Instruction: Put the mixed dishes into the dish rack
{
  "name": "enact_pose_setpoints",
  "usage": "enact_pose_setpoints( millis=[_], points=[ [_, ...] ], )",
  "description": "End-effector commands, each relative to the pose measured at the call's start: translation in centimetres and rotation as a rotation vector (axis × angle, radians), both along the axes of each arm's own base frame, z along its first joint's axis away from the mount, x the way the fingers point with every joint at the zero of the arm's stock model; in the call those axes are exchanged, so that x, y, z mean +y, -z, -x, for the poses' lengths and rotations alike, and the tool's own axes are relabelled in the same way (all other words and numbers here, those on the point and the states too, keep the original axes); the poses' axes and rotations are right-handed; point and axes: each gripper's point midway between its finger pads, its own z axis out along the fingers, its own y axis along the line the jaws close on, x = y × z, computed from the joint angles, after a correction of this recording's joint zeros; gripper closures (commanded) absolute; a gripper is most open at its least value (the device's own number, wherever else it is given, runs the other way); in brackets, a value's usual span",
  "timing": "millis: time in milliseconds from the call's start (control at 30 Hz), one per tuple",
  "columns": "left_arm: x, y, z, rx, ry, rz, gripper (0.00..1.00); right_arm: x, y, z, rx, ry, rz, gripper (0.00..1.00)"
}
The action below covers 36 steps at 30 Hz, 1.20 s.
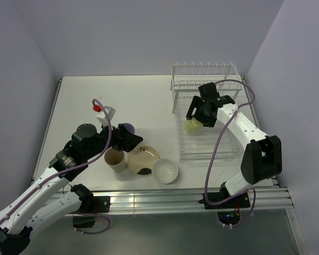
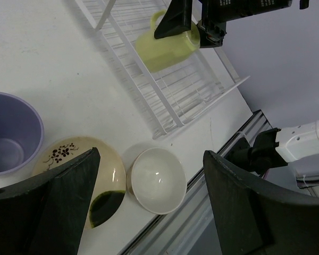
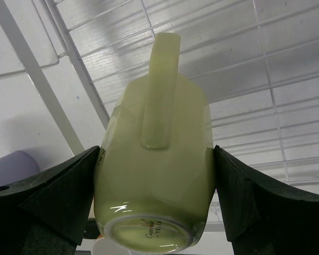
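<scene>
My right gripper (image 1: 198, 121) is shut on the pale yellow-green mug (image 1: 192, 126) and holds it over the left part of the white wire dish rack (image 1: 212, 143). In the right wrist view the mug (image 3: 159, 159) sits between both fingers, its base toward the camera and its handle up. My left gripper (image 1: 130, 139) is open and empty above the lavender tumbler (image 2: 10, 133), the cream plate (image 2: 77, 175) and the small white bowl (image 2: 157, 180). The tan tumbler (image 1: 115, 159) stands left of the plate (image 1: 143, 159), and the bowl (image 1: 165, 170) stands right of it.
The rack's upright prongs (image 1: 202, 74) stand at its far end, near the back wall. Aluminium rails (image 1: 191, 199) run along the table's front edge, close to the bowl. The right wall is close beside the rack.
</scene>
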Motion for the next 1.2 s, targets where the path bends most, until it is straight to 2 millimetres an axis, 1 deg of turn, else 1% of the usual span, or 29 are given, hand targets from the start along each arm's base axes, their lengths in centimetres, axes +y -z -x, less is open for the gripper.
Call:
enact_pose_setpoints(
  millis=[0, 200, 333, 400, 433, 467, 500, 567, 600, 633, 667, 700, 733, 833, 867, 900, 967, 1033, 1100, 1133, 1167],
  points=[
    [-0.4, -0.9, 0.0, -0.028, 0.017, 0.035, 0.15, 0.4, -2.3, -1.9, -0.085, -0.009, 0.006, 0.98],
    [-0.4, -0.8, 0.1, -0.023, 0.017, 0.033, 0.15, 0.6, -0.8, -2.1, -0.045, -0.022, 0.024, 0.92],
    [-0.4, -0.7, 0.1, -0.019, 0.017, 0.03, 0.15, 0.5, -0.6, -2.1, -0.045, -0.026, 0.031, 0.86],
    [-0.4, -0.8, 0.1, -0.019, 0.02, 0.032, 0.15, 0.6, -0.5, -2.0, -0.049, -0.031, 0.033, 0.73],
    [-0.4, -0.8, 0.1, -0.021, 0.02, 0.034, 0.15, 0.7, -0.5, -1.9, -0.049, -0.035, 0.035, 0.7],
    [-0.4, -0.7, 0.1, -0.018, 0.019, 0.035, 0.15, 0.8, -0.8, -2.0, -0.062, -0.037, 0.031, 0.62],
    [-0.5, -0.7, 0.1, -0.018, 0.02, 0.037, 0.15, 0.8, -0.6, -1.7, -0.059, -0.038, 0.031, 0.55],
    [-0.6, -0.6, 0.1, -0.015, 0.024, 0.04, 0.15, 1.0, -1.0, -1.6, -0.077, -0.044, 0.027, 0.52],
    [-0.6, -0.6, 0.1, -0.013, 0.025, 0.041, 0.15, 1.0, -0.8, -1.4, -0.074, -0.044, 0.03, 0.51],
    [-0.6, -0.5, 0.1, -0.011, 0.025, 0.04, 0.15, 1.1, -0.8, -1.3, -0.078, -0.047, 0.029, 0.46],
    [-0.6, -0.4, 0.2, -0.007, 0.026, 0.04, 0.15, 1.0, -1.1, -1.2, -0.091, -0.044, 0.029, 0.38],
    [-0.6, -0.4, 0.1, -0.008, 0.026, 0.042, 0.15, 1.1, -1.1, -1.0, -0.093, -0.046, 0.032, 0.34],
    [-0.6, -0.4, 0.2, -0.007, 0.027, 0.045, 0.15, 1.2, -1.3, -1.0, -0.104, -0.048, 0.033, 0.32],
    [-0.7, -0.4, 0.2, -0.007, 0.029, 0.049, 0.15, 1.3, -1.5, -0.6, -0.12, -0.049, 0.025, 0.31],
    [-0.7, -0.4, 0.2, -0.005, 0.03, 0.05, 0.15, 1.3, -1.7, -0.5, -0.128, -0.048, 0.021, 0.25],
    [-0.7, -0.3, 0.2, -0.005, 0.032, 0.052, 0.15, 1.2, -1.6, -0.4, -0.129, -0.048, 0.021, 0.23],
    [-0.8, -0.3, 0.3, -0.001, 0.035, 0.054, 0.15, 1.1, -1.2, -0.4, -0.122, -0.046, 0.032, 0.14],
    [-0.8, -0.5, 0.3, -0.003, 0.038, 0.057, 0.15, 1.0, -0.9, -0.3, -0.113, -0.052, 0.041, 0.12],
    [-0.8, -0.5, 0.4, -0.002, 0.038, 0.058, 0.15, 1.0, -0.6, -0.2, -0.109, -0.057, 0.045, 0.06],
    [-0.8, -0.7, 0.4, -0.005, 0.04, 0.061, 0.15, 1.0, -0.6, -0.2, -0.111, -0.059, 0.048, 0.05],
    [-0.8, -0.7, 0.5, -0.005, 0.041, 0.063, 0.15, 1.0, -0.5, -0.1, -0.116, -0.064, 0.049, 0.0]
  ],
)
